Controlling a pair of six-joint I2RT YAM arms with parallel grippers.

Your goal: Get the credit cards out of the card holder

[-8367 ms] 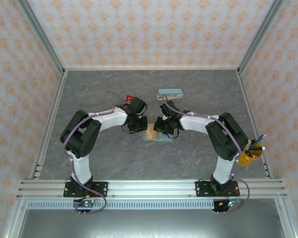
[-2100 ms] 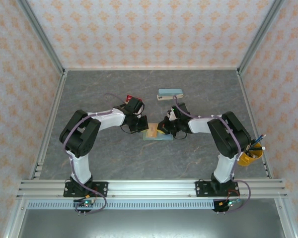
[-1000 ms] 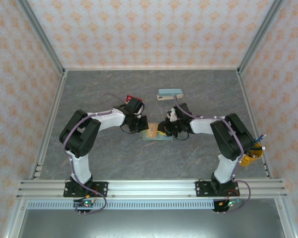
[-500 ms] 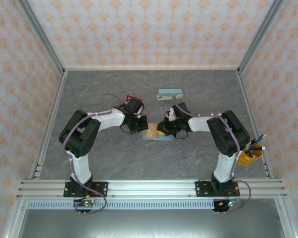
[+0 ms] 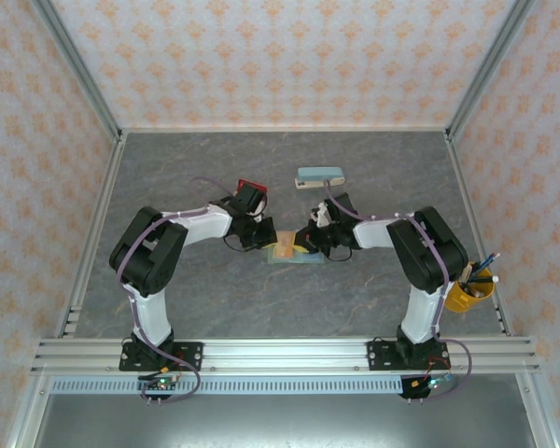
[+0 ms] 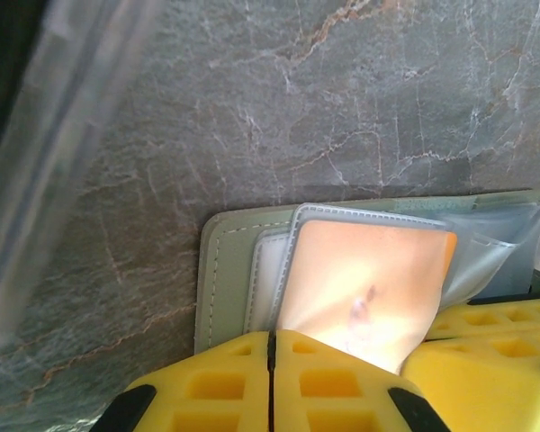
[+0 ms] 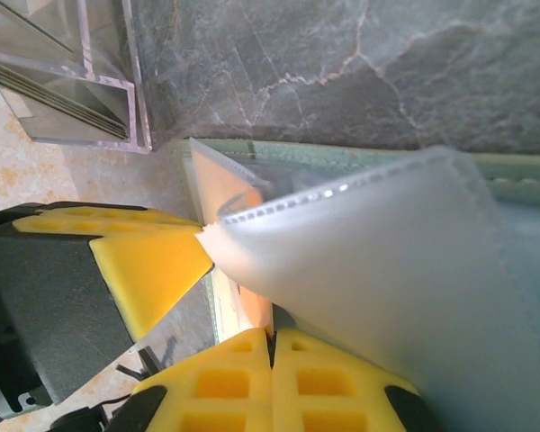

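The sage-green card holder lies open mid-table, its green panel flat and a clear sleeve lifted. An orange-tan credit card sits in it, also seen as a tan patch. My left gripper is shut, its tips resting at the holder's near edge beside the card. My right gripper is shut, with the card's orange edge running into the seam between its fingertips. A clear-sided box, red from above, stands on the table behind the left wrist.
A teal oblong case lies behind the holder. A yellow cup of pens stands at the right edge by the right arm. Open grey table stretches to the front and the far left, and metal frame rails line the table's edges.
The right gripper's jaws have closed onto the card's edge over the last second. Both arms have held nearly the same place at the holder.
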